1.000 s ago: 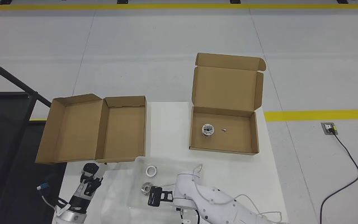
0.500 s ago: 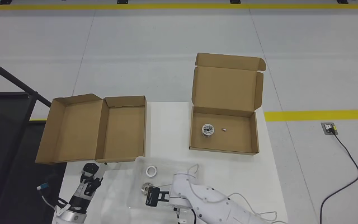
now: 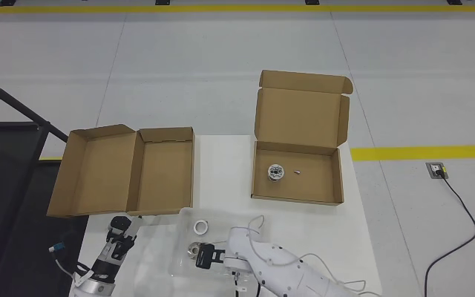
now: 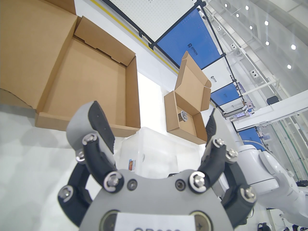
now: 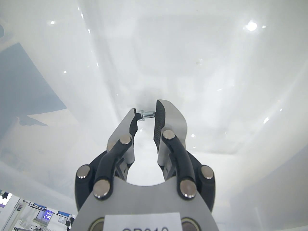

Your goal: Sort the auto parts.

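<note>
Bolt (image 5: pixel 147 115), short, threaded, shiny steel, tight between ribbed black pads (image 5: pixel 159 119) of right pincer (image 5: pixel 145 111) (left pincer (image 4: pixel 154 109) agape, empty)

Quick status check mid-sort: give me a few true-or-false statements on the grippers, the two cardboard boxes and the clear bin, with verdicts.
1. The right gripper is shut on a small bolt. True.
2. The left gripper holds a part. False: it is open and empty.
3. The left cardboard box holds a round part. False: it is empty; the round part lies in the right cardboard box.
4. A white ring lies in the clear bin. True.
</note>
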Tool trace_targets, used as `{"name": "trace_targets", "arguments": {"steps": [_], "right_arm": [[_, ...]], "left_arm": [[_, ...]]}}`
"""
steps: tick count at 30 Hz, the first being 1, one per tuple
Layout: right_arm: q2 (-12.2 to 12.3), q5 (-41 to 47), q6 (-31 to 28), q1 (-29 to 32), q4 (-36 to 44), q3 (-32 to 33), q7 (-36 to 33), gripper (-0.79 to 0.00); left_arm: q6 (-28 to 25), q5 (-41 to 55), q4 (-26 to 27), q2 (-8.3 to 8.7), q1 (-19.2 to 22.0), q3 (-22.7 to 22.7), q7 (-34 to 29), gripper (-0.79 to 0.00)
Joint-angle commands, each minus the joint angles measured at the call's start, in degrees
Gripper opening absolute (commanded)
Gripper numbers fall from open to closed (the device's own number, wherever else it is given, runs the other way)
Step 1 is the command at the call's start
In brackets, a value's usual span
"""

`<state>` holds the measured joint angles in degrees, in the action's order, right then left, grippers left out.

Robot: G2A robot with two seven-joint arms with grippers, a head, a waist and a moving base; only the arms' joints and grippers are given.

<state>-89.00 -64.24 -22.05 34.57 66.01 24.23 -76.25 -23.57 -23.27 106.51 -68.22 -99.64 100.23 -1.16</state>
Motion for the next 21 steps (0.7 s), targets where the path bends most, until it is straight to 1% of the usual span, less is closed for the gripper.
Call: {"name": "trace_targets", "arguments": {"steps": [1,6,9,11,12,13,14,21], "right_arm": [[0.13,-0.52,0.34,-0.01,-0.08,0.63,0.45,-0.616],[0.73,-1.41,-0.06,0.07,-0.55,2.68,2.18,-0.610],[1.08,-1.65,-0.49,0.30,-0.36,3.77,2.83,-0.619],[1.35,-1.94,-0.65,0.57,0.07,4.51,3.22,-0.665],[1.50,-1.99,-0.69,0.74,0.38,4.94,3.39,-0.708],[1.68,-2.08,-0.78,0.92,0.64,5.39,3.49,-0.776],[1.87,-2.24,-0.83,1.12,0.99,5.84,3.62,-0.785],[3.70,-3.50,-2.58,3.60,5.42,9.42,4.62,-0.785]], "left_arm": [[0.00,0.00,0.00,0.00,0.00,0.00,0.00,0.000],[0.00,0.00,0.00,0.00,0.00,0.00,0.00,0.000],[0.00,0.00,0.00,0.00,0.00,0.00,0.00,0.000],[0.00,0.00,0.00,0.00,0.00,0.00,0.00,0.000],[0.00,0.00,0.00,0.00,0.00,0.00,0.00,0.000],[0.00,0.00,0.00,0.00,0.00,0.00,0.00,0.000],[0.00,0.00,0.00,0.00,0.00,0.00,0.00,0.000],[0.00,0.00,0.00,0.00,0.00,0.00,0.00,0.000]]}}
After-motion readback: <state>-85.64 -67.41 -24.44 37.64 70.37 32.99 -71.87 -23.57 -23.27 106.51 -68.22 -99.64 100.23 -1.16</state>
